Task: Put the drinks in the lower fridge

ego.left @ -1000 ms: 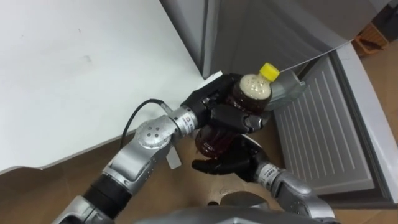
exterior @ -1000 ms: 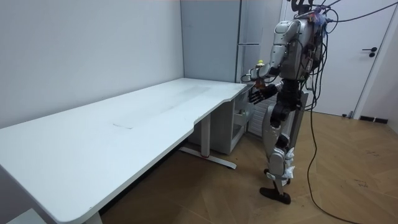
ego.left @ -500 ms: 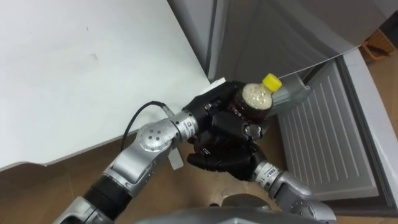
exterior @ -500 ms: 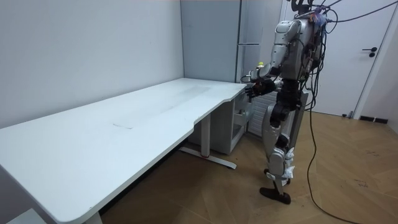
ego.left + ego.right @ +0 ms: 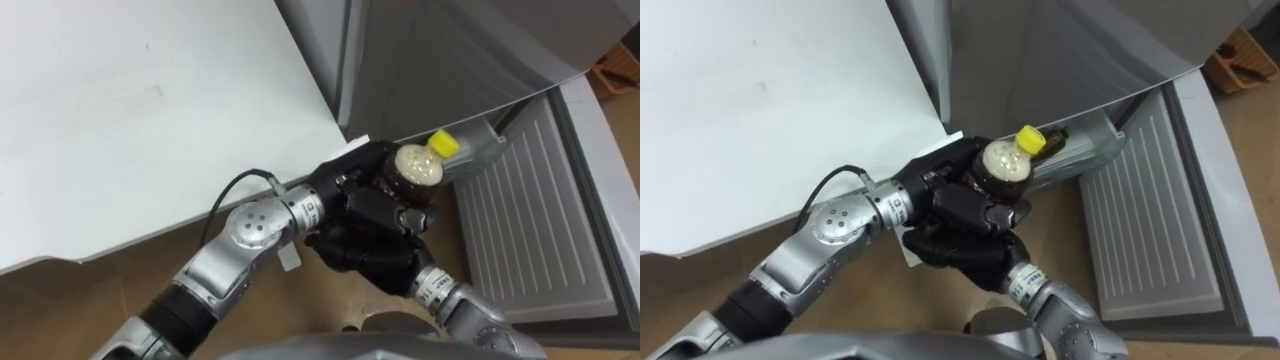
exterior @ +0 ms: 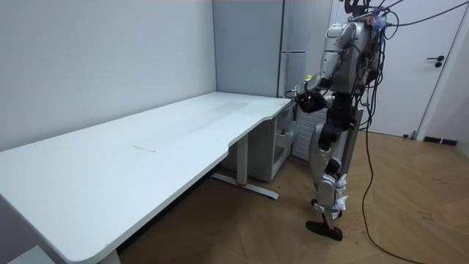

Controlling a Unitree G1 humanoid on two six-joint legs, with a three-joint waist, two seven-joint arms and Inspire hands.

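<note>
A bottle (image 5: 412, 168) of dark drink with a yellow cap (image 5: 445, 144) is held in front of my chest, tilted toward the fridge. My left hand (image 5: 345, 185) is shut on its upper body, coming in from the lower left. My right hand (image 5: 365, 258) reaches up from the lower right and cups the bottle's lower part, its fingers curled round it just under the left hand's fingers. The bottle's lower half is hidden by both hands. In the room view I stand upright at the far end of the table, before the grey fridge (image 6: 253, 44), hands at chest height.
The white table (image 5: 120, 120) fills the left, its corner just behind my left hand. The grey fridge front (image 5: 440, 50) rises behind the bottle. The lower fridge door (image 5: 520, 235) stands open to the right, its ribbed white inner face and a clear door bin (image 5: 478, 150) showing. Wooden floor lies below.
My right hand has risen from under the bottle and its fingers have curled round the bottle's lower part. The bottle, still in the left hand, has tipped a little toward the fridge.
</note>
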